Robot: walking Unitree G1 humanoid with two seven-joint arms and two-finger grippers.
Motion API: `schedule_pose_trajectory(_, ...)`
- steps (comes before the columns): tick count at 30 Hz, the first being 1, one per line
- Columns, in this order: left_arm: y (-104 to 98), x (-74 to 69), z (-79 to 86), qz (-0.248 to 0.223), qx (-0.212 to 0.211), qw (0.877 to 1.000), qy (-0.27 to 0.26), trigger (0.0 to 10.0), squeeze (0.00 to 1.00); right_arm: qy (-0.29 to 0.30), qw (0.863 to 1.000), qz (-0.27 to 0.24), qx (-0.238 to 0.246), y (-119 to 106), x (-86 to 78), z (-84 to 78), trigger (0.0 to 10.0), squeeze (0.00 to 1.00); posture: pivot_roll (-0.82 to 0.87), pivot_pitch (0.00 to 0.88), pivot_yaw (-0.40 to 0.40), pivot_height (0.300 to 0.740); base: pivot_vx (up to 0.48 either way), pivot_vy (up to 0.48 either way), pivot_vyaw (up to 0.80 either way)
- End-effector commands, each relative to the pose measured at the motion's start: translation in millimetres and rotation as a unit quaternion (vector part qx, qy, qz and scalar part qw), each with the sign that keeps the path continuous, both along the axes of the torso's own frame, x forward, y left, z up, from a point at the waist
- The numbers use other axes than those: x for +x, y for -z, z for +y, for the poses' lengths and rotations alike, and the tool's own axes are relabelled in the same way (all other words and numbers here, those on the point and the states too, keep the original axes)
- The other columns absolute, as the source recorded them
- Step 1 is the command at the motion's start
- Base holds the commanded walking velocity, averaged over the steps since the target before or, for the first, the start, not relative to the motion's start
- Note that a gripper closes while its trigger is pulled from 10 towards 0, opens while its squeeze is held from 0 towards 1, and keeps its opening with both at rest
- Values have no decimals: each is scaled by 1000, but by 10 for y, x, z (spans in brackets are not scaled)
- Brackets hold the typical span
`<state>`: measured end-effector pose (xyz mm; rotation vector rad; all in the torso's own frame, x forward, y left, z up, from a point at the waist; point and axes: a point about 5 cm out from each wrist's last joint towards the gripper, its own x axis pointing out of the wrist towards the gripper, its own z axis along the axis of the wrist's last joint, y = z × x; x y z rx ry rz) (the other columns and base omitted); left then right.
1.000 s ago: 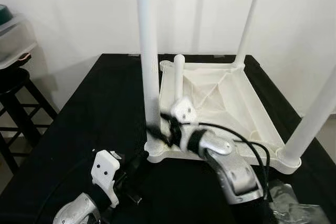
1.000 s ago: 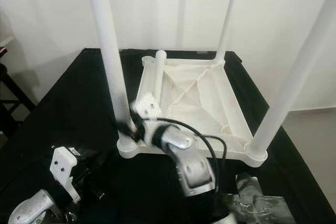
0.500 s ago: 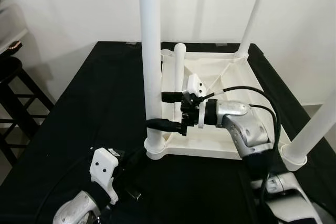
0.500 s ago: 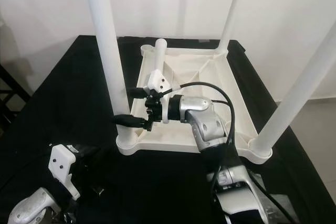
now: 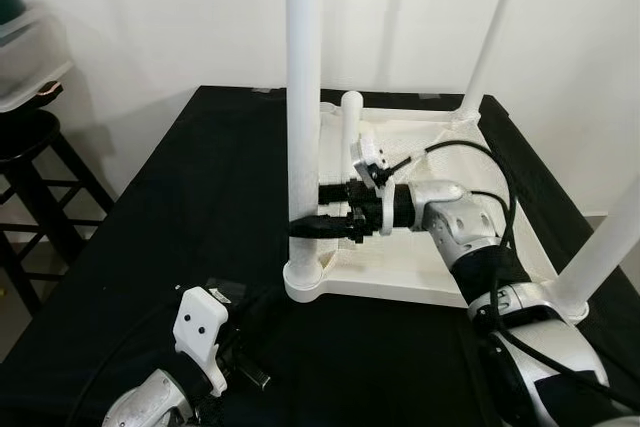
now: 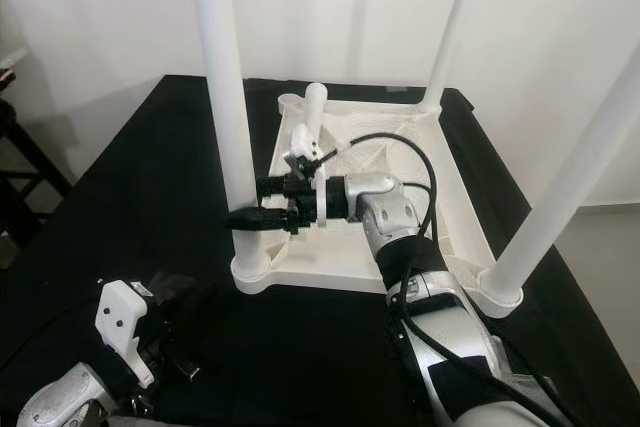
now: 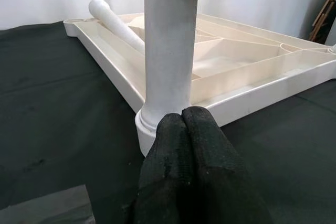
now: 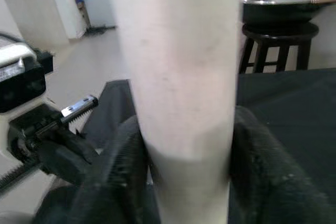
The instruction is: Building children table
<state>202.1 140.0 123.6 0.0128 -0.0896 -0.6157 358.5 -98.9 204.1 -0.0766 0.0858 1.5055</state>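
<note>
A white children's table top (image 5: 470, 267) lies upside down on the black work table (image 5: 180, 207). Three legs stand upright in its corners: near left (image 5: 303, 97), far right (image 5: 490, 37) and near right (image 5: 605, 247). A loose fourth leg (image 5: 348, 127) lies slanted inside the top, by the far left corner. My right gripper (image 5: 305, 209) is shut on the near left leg a little above its socket, one finger (image 8: 110, 182) on each side. My left gripper (image 7: 182, 121) is shut on nothing, low at the front left, its tips close to that leg's socket (image 7: 152, 124).
A black stool (image 5: 30, 147) and a clear plastic bin (image 5: 25, 57) stand to the left of the work table. A white wall runs close behind. A grey patch (image 5: 222, 290) lies on the black cloth near my left gripper.
My right gripper has risen from the foot of the near left leg and turned level, clasping the leg higher up. The head view has shifted. My left arm has hardly moved.
</note>
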Motion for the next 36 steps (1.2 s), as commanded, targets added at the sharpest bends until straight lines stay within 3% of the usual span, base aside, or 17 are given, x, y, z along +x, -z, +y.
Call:
schedule_pose_trajectory(1,4,-11,-10,1,6,1000,0,0,0,-18,1000,10,-11,44,-16,17,0,0,87,25,-35,740,0,0,0)
schedule_pose_trajectory(5,1,-11,-15,1,4,1000,1,0,0,-5,1000,8,-15,83,-12,-73,0,0,72,31,-31,740,0,0,0)
schedule_pose_trajectory(12,-9,-15,-15,1,2,1000,1,0,0,86,994,-33,-51,153,-26,-165,0,0,63,41,-35,740,0,0,0)
schedule_pose_trajectory(13,-13,-18,-8,0,1,1000,1,0,0,133,989,-28,-53,214,-70,-130,0,0,52,49,-38,740,0,0,0)
schedule_pose_trajectory(14,-24,-17,14,0,0,1000,0,0,0,264,963,-7,-56,522,-292,96,0,0,28,65,-23,740,0,0,0)
schedule_pose_trajectory(15,-24,-17,14,0,0,1000,0,0,0,264,963,-7,-56,522,-292,96,0,0,28,65,-23,740,0,0,0)
schedule_pose_trajectory(16,-33,-14,30,0,-1,1000,0,0,0,375,925,9,-56,664,-482,154,0,0,29,66,-20,740,0,0,0)
schedule_pose_trajectory(17,-33,-1,45,0,-1,1000,0,0,0,398,913,-30,-85,675,-648,235,0,0,23,66,-9,740,0,0,0)
schedule_pose_trajectory(20,-29,12,51,1,-2,1000,1,0,0,413,908,-10,-74,658,-632,227,0,0,-1,49,8,740,0,0,0)
schedule_pose_trajectory(26,-21,40,37,3,-2,1000,8,0,0,368,926,3,-82,706,-551,237,0,0,30,48,-11,740,0,0,0)
schedule_pose_trajectory(27,-20,35,40,2,-3,1000,4,0,0,364,927,-1,-83,701,-558,259,5882,0,28,49,-7,740,0,0,0)
schedule_pose_trajectory(28,-20,35,40,2,-3,1000,4,0,0,364,927,-1,-83,701,-558,259,5882,0,28,49,-7,740,0,0,0)
schedule_pose_trajectory(29,-20,30,45,1,-2,1000,-1,0,0,341,937,14,-73,683,-596,302,10000,310,33,48,-9,740,0,0,0)
schedule_pose_trajectory(30,-20,30,45,1,-2,1000,-1,0,0,341,937,14,-73,683,-596,302,10000,310,33,48,-9,740,0,0,0)
schedule_pose_trajectory(31,-19,27,48,0,-2,1000,-5,0,0,310,948,41,-53,648,-620,328,10000,1000,41,43,-9,740,0,0,0)
schedule_pose_trajectory(33,-18,28,50,0,-1,1000,-6,0,0,273,960,46,-32,552,-660,360,10000,1000,39,42,-9,740,0,0,0)
schedule_pose_trajectory(36,-18,41,48,1,-2,1000,-2,0,0,153,988,-18,14,286,-622,322,10000,1000,32,38,-3,740,0,0,0)
